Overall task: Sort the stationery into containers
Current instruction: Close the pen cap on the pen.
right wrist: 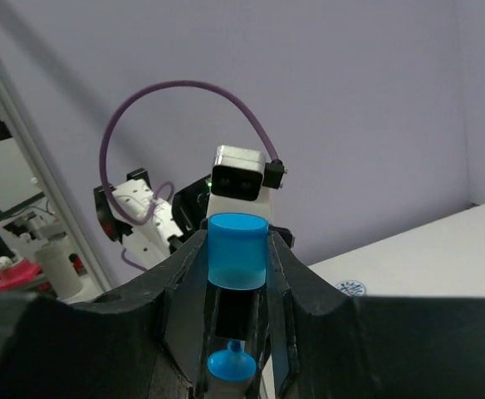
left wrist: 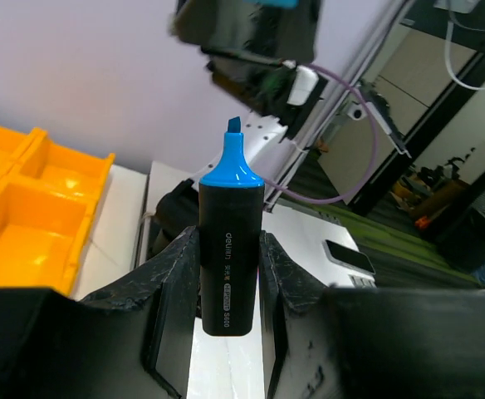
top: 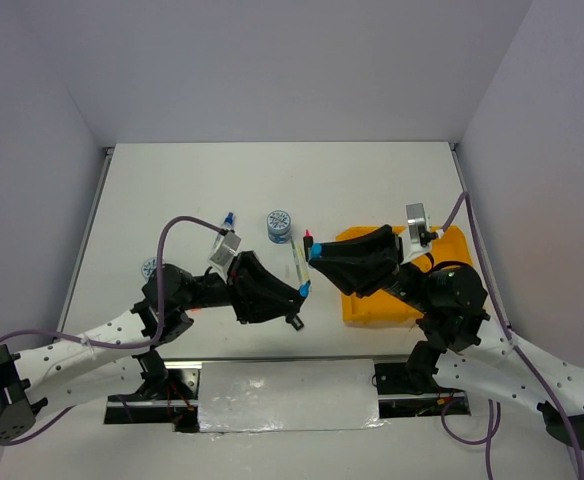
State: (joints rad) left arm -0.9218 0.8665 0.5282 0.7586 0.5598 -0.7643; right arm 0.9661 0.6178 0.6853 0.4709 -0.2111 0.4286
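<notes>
Closest in, the left gripper [left wrist: 228, 259] has its two black fingers clamped on the lower barrel of a black highlighter [left wrist: 230, 224]. The grip is low, which I take to be deliberate. It leaves the upper body and the bare blue chisel tip standing clear above the fingers, with room for something to slide over them.

Facing it is the right gripper [right wrist: 237, 268], pinched narrowly on a blue cap [right wrist: 237, 245] with the cap squeezed between its fingertips. In the overhead view the two grippers meet nose to nose above the table [top: 372, 190], just left of the orange-yellow tray [top: 357, 308]. Cap and tip are near each other but apart, with a gap visible between them.

My reading is that one arm steadies the pen body while the other lines the cap up with the tip. A capped highlighter would go into a compartment without marking anything. The next move will depend on keeping the two lined up, since a cap brought in crooked would jam against the chisel edge.

None of this stationery is in the tray. A thin pen [top: 295, 262] lies on the table directly below the two grippers. A round blue-white pot [top: 279, 224] sits just behind them, and a blue-capped bottle [top: 229, 219] lies further left. The right arm hides much of the tray, so I cannot tell what its compartments hold.
</notes>
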